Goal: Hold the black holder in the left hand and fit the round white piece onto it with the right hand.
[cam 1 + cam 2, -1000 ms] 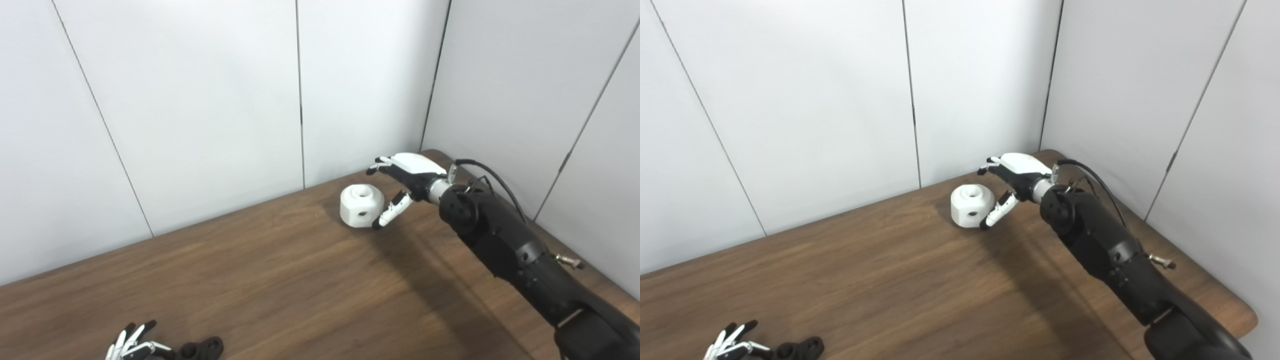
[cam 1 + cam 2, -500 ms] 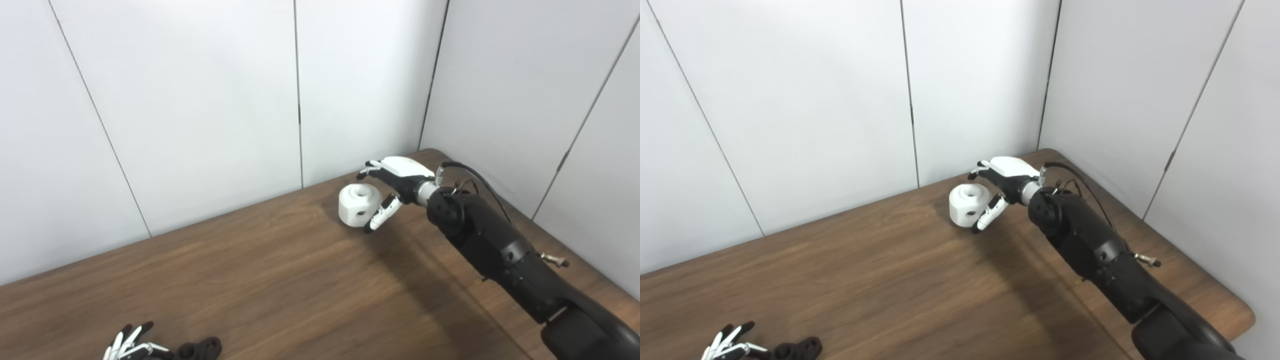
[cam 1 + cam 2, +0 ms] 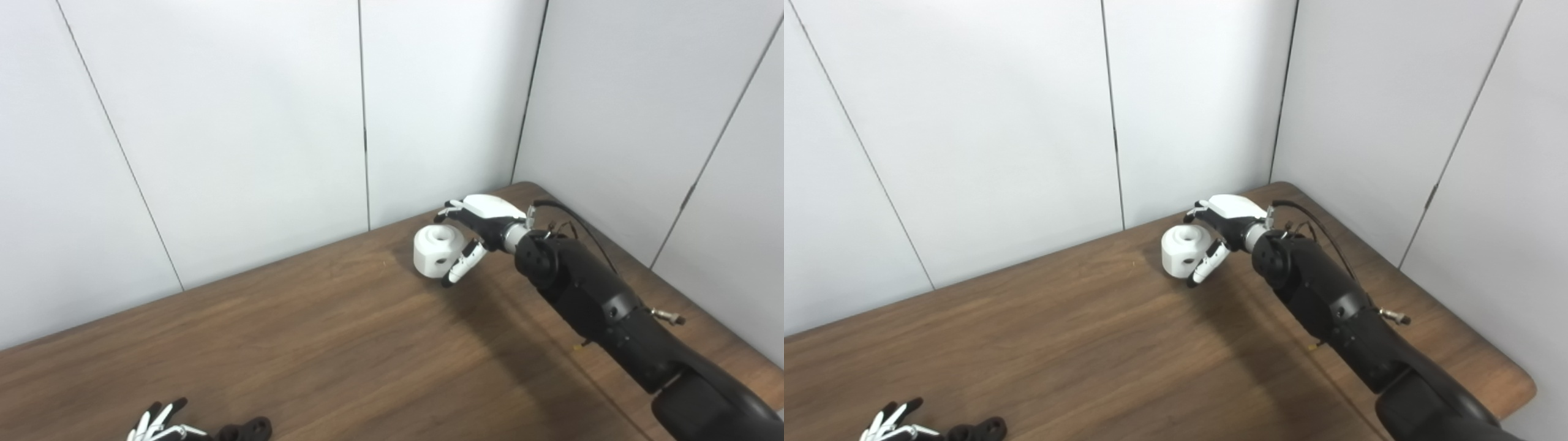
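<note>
So the right hand [image 3: 474, 226] is right up against the chunky round white plastic piece [image 3: 436, 250] with the hole in its top, way out at the far corner of the dark wood table [image 3: 343, 343]. Fingers are spread and curled around it, thumb low on the near side, the rest hooking over the far edge. Can't tell if it's actually squeezing or just touching. If I were coaching: get thumb and fingers onto opposite sides before closing, otherwise it'll just skid toward the wall.

The left hand [image 3: 888, 425] sits at the frame's bottom edge, fingers fanned apart, with the small black holder [image 3: 977, 430] just beside its thumb on the table, not gripped as far as I can see.
</note>
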Controlling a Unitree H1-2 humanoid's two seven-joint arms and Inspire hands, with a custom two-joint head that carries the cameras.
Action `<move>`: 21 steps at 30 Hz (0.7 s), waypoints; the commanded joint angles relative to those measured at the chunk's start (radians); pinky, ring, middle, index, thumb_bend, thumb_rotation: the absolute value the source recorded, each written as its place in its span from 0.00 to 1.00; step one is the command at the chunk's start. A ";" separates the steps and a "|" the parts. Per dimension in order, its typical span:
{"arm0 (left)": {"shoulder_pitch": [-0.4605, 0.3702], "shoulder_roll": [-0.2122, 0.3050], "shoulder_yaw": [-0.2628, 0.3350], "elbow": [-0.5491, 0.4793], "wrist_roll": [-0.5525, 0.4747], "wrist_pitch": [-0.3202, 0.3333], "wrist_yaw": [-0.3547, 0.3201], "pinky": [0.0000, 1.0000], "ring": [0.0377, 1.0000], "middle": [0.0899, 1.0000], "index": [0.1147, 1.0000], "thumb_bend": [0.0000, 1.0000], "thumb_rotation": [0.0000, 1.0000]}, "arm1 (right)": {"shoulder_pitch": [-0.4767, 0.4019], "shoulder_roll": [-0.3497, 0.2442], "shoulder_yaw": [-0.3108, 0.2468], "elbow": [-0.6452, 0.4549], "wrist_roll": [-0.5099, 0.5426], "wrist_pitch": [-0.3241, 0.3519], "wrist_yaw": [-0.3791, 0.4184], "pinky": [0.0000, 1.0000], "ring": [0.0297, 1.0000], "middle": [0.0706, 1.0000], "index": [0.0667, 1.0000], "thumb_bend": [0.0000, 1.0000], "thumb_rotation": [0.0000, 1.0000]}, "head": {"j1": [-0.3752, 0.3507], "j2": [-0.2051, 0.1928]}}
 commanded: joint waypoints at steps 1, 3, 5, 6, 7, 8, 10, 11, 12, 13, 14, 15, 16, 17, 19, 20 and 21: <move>0.025 0.008 -0.004 -0.009 0.005 0.005 -0.009 1.00 1.00 0.90 0.41 0.52 0.04 | -0.051 -0.022 -0.008 -0.010 -0.005 -0.020 -0.032 1.00 1.00 0.98 0.83 1.00 0.37 | -0.001 0.001; 0.028 0.008 -0.004 -0.015 0.007 0.009 -0.010 1.00 1.00 0.90 0.41 0.52 0.04 | -0.051 -0.021 -0.007 -0.005 -0.005 -0.025 -0.038 1.00 1.00 0.97 0.83 1.00 0.36 | 0.001 0.003; 0.029 0.009 -0.005 -0.016 0.009 0.009 -0.011 1.00 1.00 0.91 0.41 0.52 0.04 | -0.052 -0.020 -0.006 -0.003 -0.005 -0.026 -0.041 1.00 1.00 0.97 0.84 1.00 0.37 | 0.001 0.003; 0.030 0.010 -0.006 -0.017 0.010 0.008 -0.011 1.00 1.00 0.91 0.41 0.52 0.04 | -0.050 -0.020 -0.006 -0.006 -0.004 -0.026 -0.042 1.00 1.00 0.97 0.84 1.00 0.37 | 0.001 0.005; 0.030 0.010 -0.006 -0.017 0.008 0.006 -0.011 1.00 1.00 0.91 0.41 0.52 0.04 | -0.052 -0.020 -0.005 0.001 -0.002 -0.030 -0.044 1.00 1.00 0.97 0.84 1.00 0.37 | 0.001 0.005; 0.031 0.010 -0.006 -0.018 0.008 0.006 -0.011 1.00 1.00 0.91 0.41 0.52 0.04 | -0.053 -0.020 -0.005 0.008 -0.001 -0.033 -0.047 1.00 1.00 0.97 0.84 1.00 0.37 | 0.002 0.005; 0.032 0.010 -0.006 -0.021 0.008 0.008 -0.013 1.00 1.00 0.91 0.41 0.52 0.04 | -0.054 -0.020 -0.003 0.018 -0.001 -0.041 -0.054 1.00 1.00 0.97 0.83 1.00 0.37 | 0.003 0.006; 0.033 0.010 -0.006 -0.023 0.009 0.012 -0.015 1.00 1.00 0.91 0.41 0.52 0.04 | -0.054 -0.020 -0.003 0.019 -0.004 -0.043 -0.059 1.00 1.00 0.97 0.83 1.00 0.37 | 0.003 0.006; 0.033 0.010 -0.007 -0.024 0.010 0.011 -0.013 1.00 1.00 0.91 0.41 0.52 0.04 | -0.053 -0.018 -0.003 0.019 -0.007 -0.044 -0.066 0.99 1.00 0.96 0.82 1.00 0.36 | 0.003 0.006; 0.033 0.009 -0.006 -0.025 0.008 0.011 -0.014 1.00 1.00 0.90 0.41 0.52 0.04 | -0.051 -0.016 -0.004 0.017 -0.011 -0.044 -0.076 0.98 0.99 0.95 0.81 1.00 0.34 | 0.003 0.006; 0.034 0.009 -0.005 -0.026 0.006 0.011 -0.014 1.00 1.00 0.90 0.41 0.52 0.04 | -0.049 -0.014 -0.005 0.017 -0.013 -0.047 -0.088 0.98 0.99 0.95 0.81 1.00 0.34 | 0.003 0.007; 0.035 0.009 -0.004 -0.026 0.003 0.009 -0.014 1.00 1.00 0.90 0.41 0.52 0.04 | -0.047 -0.014 -0.005 0.017 -0.017 -0.051 -0.099 0.97 0.98 0.94 0.80 1.00 0.33 | 0.003 0.007; 0.035 0.008 -0.004 -0.027 0.000 0.009 -0.015 1.00 1.00 0.90 0.41 0.52 0.04 | -0.046 -0.013 -0.004 0.017 -0.019 -0.054 -0.107 0.96 0.97 0.93 0.79 1.00 0.32 | 0.003 0.008; 0.035 0.008 -0.003 -0.027 -0.001 0.009 -0.015 1.00 1.00 0.90 0.41 0.52 0.04 | -0.044 -0.013 -0.003 0.017 -0.023 -0.058 -0.115 0.96 0.97 0.93 0.78 1.00 0.32 | 0.004 0.008; 0.035 0.007 -0.003 -0.028 0.000 0.012 -0.016 1.00 1.00 0.90 0.42 0.52 0.04 | -0.043 -0.014 0.001 0.022 -0.027 -0.067 -0.130 0.94 0.95 0.91 0.75 0.99 0.30 | 0.004 0.008; 0.035 0.008 -0.004 -0.029 0.003 0.013 -0.016 1.00 1.00 0.90 0.42 0.52 0.04 | -0.045 -0.013 0.004 0.036 -0.031 -0.078 -0.142 0.94 0.95 0.90 0.75 0.99 0.30 | 0.005 0.008; 0.034 0.008 -0.004 -0.029 0.004 0.012 -0.016 1.00 1.00 0.90 0.42 0.52 0.04 | -0.047 -0.012 0.008 0.050 -0.034 -0.087 -0.153 0.93 0.93 0.89 0.71 0.97 0.28 | 0.005 0.008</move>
